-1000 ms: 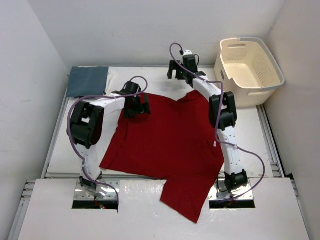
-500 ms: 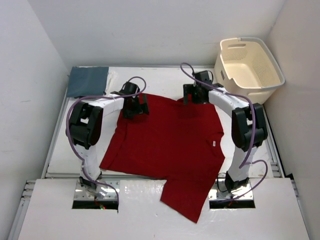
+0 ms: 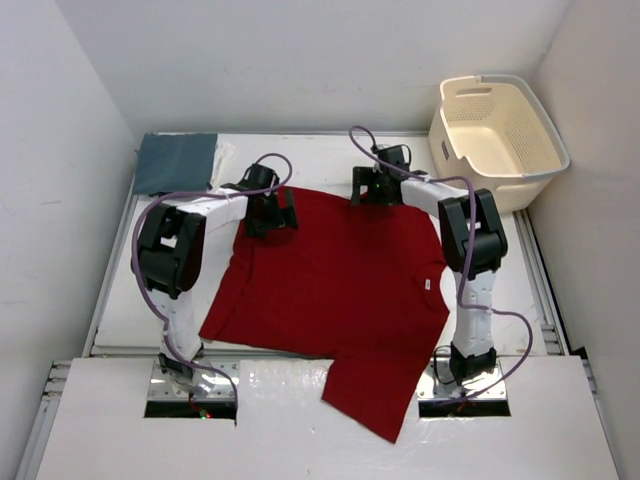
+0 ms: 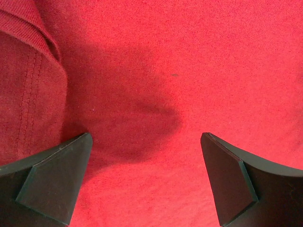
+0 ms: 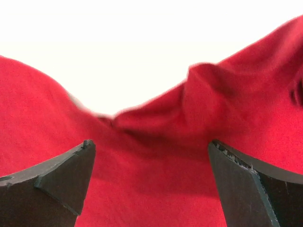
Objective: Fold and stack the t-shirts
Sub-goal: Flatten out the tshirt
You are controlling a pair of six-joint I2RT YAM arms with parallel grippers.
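No word, brand or number could be read in any view. The red t-shirt carried a small white tab near its right edge, too small to show any writing.

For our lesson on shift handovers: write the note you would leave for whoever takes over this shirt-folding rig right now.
Left hand: open, low over the far left part of the red t-shirt, gripping nothing.
Right hand: open, at the shirt's far edge where the cloth bunches up, gripping nothing.
Things: red t-shirt spread out, its near end hanging past the table; blue-grey t-shirt folded at the far left corner; laundry basket far right.
Done: blue-grey one folded.
Left: fold the red one, then stack it.
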